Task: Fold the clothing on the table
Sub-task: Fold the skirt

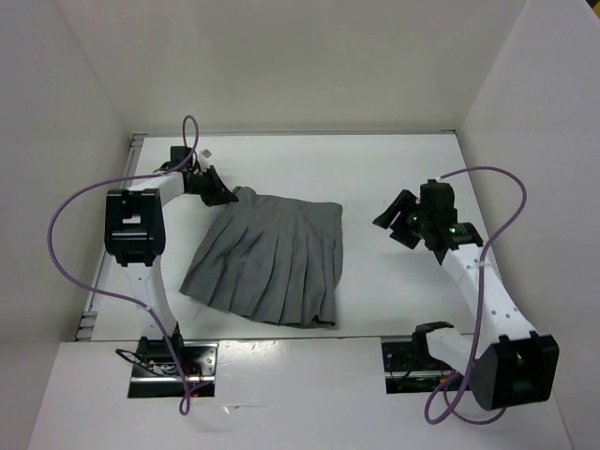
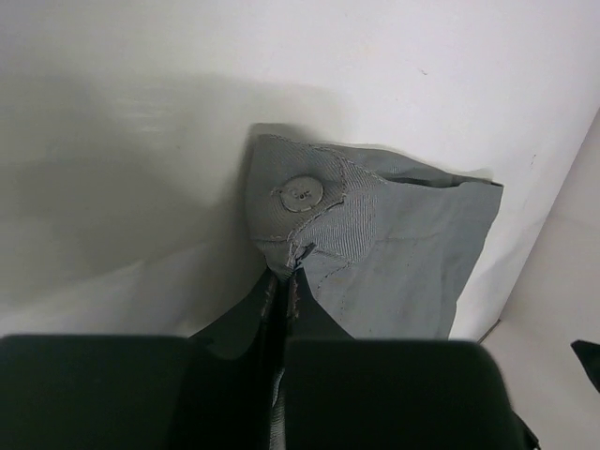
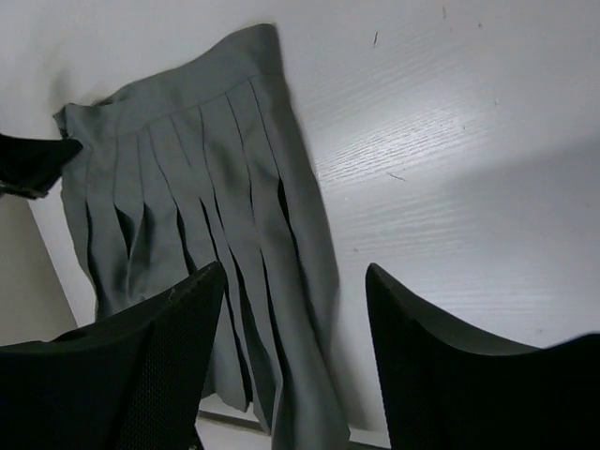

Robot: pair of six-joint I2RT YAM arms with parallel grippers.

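Clearly, the left tool (image 1: pixel 217 194) is clenched: in the left wrist view its two black fingers (image 2: pixel 251 319) press flat against each other with a fold of grey cloth pinched at their tips. What the left tool (image 2: pixel 286 277) grips is the corner of the skirt's waistband (image 2: pixel 375 225), just below a round grey button (image 2: pixel 301 193) sewn onto that band. The cloth rises slightly at the pinched corner.

The right tool (image 1: pixel 394 220) stands released, its jaws spread wide with nothing between them. It hangs to the right of the skirt (image 1: pixel 272 258), apart from it and touching no fabric. From the right wrist camera, the right tool (image 3: pixel 295 272) shows two dark fingers (image 3: pixel 159 366) framing the pleats of the skirt (image 3: pixel 187 169), which lies further off on the white surface.

The mid-grey pleated skirt lies spread flat, left of the middle of the white bench (image 1: pixel 394 169), its narrower waistband toward the far wall and its wider hem toward the arm bases. Its far left corner is the one held.

A small white tab (image 1: pixel 202 152) sits by the left wrist; any print on it is too small to read. Purple cables (image 1: pixel 66 206) loop beside both arms.
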